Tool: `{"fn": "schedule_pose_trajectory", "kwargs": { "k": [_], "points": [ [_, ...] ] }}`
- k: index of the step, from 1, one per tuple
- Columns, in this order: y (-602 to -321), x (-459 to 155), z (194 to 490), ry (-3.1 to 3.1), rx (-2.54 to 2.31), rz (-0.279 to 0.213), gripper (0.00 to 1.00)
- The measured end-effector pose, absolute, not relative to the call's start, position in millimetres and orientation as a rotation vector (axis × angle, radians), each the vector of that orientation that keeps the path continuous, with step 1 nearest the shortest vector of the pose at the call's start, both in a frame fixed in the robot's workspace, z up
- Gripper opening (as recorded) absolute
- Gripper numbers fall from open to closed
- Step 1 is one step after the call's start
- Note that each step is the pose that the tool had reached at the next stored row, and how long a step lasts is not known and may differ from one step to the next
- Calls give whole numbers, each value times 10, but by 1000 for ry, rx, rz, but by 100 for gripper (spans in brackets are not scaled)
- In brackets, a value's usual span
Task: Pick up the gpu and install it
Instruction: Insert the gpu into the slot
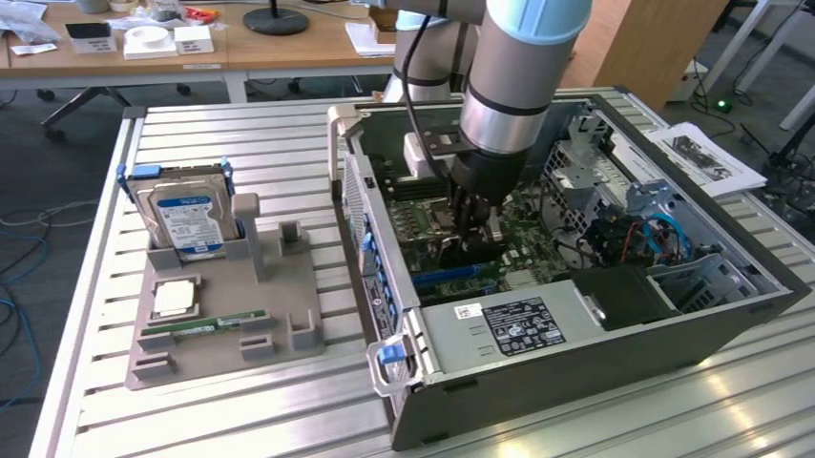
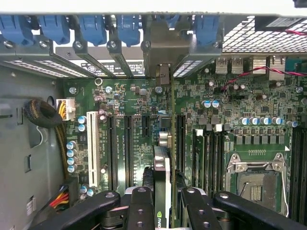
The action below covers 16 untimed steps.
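Note:
The gpu (image 2: 164, 167) shows edge-on as a thin dark card with a silver end bracket (image 2: 160, 45), standing upright over the green motherboard (image 2: 124, 96) among the long black expansion slots. My gripper (image 2: 165, 211) is shut on it, one black finger (image 2: 140, 206) on each side of the card. In the exterior view the gripper (image 1: 476, 229) reaches down inside the open computer case (image 1: 560, 363), with the dark gpu (image 1: 449, 256) below it, close to the board. Whether the card's edge sits in a slot is hidden.
On the slatted metal table, a grey holder tray (image 1: 286, 286) carries a hard drive (image 1: 185, 215), a processor chip (image 1: 175, 298) and a green RAM stick (image 1: 210, 324). Blue slot clips (image 2: 91, 28) line the case's rear wall. The processor socket (image 2: 254, 182) and a cable bundle (image 2: 45, 115) flank the card.

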<state>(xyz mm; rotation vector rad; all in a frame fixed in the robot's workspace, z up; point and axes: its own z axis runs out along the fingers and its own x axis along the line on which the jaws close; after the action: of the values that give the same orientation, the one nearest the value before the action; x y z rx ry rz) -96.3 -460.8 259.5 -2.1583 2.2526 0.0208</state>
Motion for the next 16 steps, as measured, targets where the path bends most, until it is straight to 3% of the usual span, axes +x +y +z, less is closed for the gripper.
{"fn": "schedule_pose_trajectory", "kwargs": {
  "k": [16],
  "points": [
    [-4608,-964,2553,2253,-2158,21,27]
  ]
}}
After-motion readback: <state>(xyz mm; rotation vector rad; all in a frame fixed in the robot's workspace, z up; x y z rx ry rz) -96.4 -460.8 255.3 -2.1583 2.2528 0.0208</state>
